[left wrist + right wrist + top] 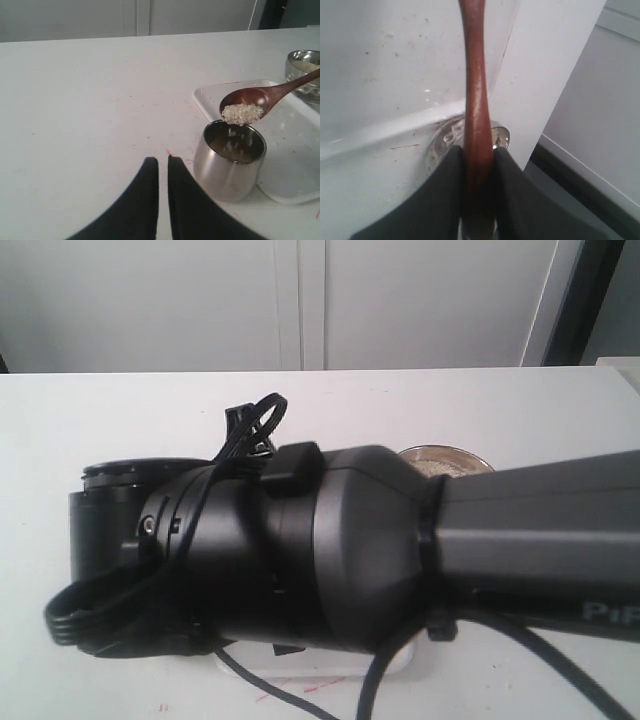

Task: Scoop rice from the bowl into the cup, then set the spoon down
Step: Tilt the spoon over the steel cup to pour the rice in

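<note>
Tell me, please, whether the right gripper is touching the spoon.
Touching: the right wrist view shows the right gripper clamped on the spoon by its handle.

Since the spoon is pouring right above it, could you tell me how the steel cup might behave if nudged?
The cup looks like smooth polished steel, so it would probably slide easily. Little rice shows inside, so it is likely light. Its squat, upright shape should resist tipping.
</note>
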